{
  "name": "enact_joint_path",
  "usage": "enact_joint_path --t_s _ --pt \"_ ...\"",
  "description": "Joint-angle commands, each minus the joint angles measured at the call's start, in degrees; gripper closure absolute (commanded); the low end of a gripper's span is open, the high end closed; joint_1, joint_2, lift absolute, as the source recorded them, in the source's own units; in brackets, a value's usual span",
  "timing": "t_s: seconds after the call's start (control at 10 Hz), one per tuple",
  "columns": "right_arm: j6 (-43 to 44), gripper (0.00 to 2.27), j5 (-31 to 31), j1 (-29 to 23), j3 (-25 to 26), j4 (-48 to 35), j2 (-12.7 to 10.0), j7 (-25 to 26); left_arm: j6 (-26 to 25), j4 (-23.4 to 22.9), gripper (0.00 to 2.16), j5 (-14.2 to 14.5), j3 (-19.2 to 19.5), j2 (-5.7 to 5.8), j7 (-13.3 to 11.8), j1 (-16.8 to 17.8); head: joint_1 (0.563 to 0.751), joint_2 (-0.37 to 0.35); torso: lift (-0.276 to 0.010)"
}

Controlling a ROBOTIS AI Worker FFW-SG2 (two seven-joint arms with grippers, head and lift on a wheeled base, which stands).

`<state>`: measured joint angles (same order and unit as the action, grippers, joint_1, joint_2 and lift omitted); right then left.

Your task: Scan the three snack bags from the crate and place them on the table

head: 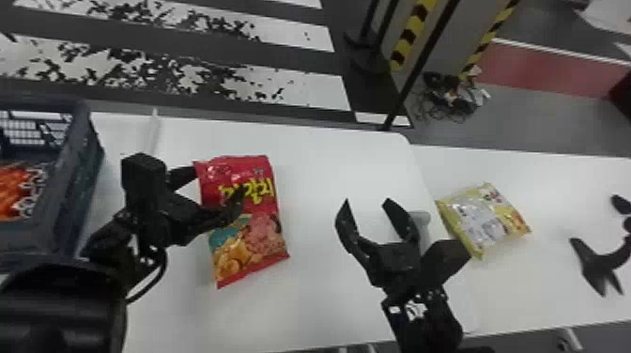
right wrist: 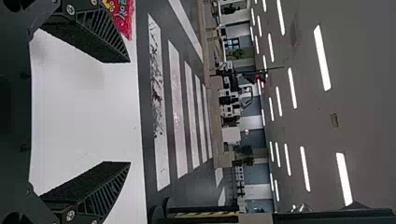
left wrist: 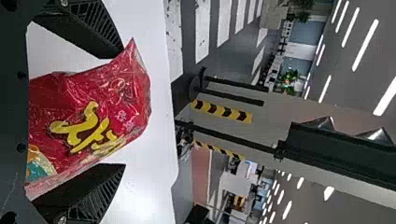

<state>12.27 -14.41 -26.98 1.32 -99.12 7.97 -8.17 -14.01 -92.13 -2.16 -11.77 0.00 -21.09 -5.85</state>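
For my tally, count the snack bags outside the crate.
2: red bag between the fingers of the left gripper; yellow bag on the table, farther right. Others may be hidden.

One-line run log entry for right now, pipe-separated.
left pincer: open at red bag | right pincer: open over table | yellow bag: on table | crate: orange packaging inside

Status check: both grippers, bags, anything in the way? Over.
Left gripper open, red bag between its fingers. Right gripper open, empty. Yellow bag on table, right side. Crate left of red bag, no blockage seen.
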Motion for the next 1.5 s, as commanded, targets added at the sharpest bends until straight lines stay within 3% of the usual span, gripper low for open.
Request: enact_joint_path --t_s 0.0,0.2,0.3,0.4,0.6,0.7,0.9,1.0,1.2,1.3,1.4 --pt "-0.6 0.11 0.0 0.3 0.2 0.1 0.0 0.0 -0.9 -1.0 0.03 -11.9 -3.1 -0.15 2.0 0.0 0.695 -0.254 -0.062" --pt "-1.2 0.11 -0.1 0.7 0.2 0.2 0.0 0.0 -11.1 -0.9 0.03 -24.6 -7.2 -0.15 3.6 1.7 0.695 -0.258 -0.062" --pt "-1.2 0.11 -0.1 1.0 0.2 0.7 0.1 0.0 -18.8 -0.5 0.02 -29.6 -8.7 -0.15 2.1 3.1 0.695 -0.256 -0.062" --pt "-1.2 0.11 -0.1 1.1 0.2 0.9 0.0 0.0 -24.3 -0.7 0.02 -34.1 -9.0 -0.15 -1.4 4.0 0.695 -0.246 -0.062" --pt "-1.3 0.11 -0.1 1.5 0.2 1.2 0.0 0.0 -31.0 -3.7 0.02 -40.0 -9.1 -0.15 -8.1 4.2 0.695 -0.220 -0.062" --pt "-1.5 0.11 -0.1 1.5 0.2 1.2 0.0 0.0 -31.0 -6.4 0.02 -42.0 -9.5 -0.15 -6.9 2.7 0.695 -0.207 -0.062" --pt "-2.4 0.11 -0.1 1.5 0.2 1.1 0.0 -0.7 -24.8 -12.4 0.02 -38.6 -8.4 -0.15 0.3 -2.1 0.695 -0.186 -0.062" --pt "-4.1 0.11 -0.8 1.4 0.2 0.8 0.1 -1.8 -21.1 -14.7 0.02 -34.0 -6.4 -0.15 2.5 -4.8 0.695 -0.186 -0.062" --pt "-7.0 0.11 -0.8 1.3 0.5 0.0 0.1 -3.3 -8.5 -18.5 0.02 -23.7 0.5 -0.15 4.2 -11.0 0.695 -0.184 -0.062" --pt "-10.3 0.11 -0.9 1.3 1.0 -1.0 0.2 -4.7 -3.5 -20.3 0.03 -17.0 4.3 -0.15 4.4 -13.9 0.695 -0.179 -0.062" --pt "-12.9 0.12 -1.1 1.3 1.3 -1.9 0.3 -6.2 -1.2 -22.0 0.03 -12.6 7.4 -0.15 4.4 -16.6 0.695 -0.159 -0.062"
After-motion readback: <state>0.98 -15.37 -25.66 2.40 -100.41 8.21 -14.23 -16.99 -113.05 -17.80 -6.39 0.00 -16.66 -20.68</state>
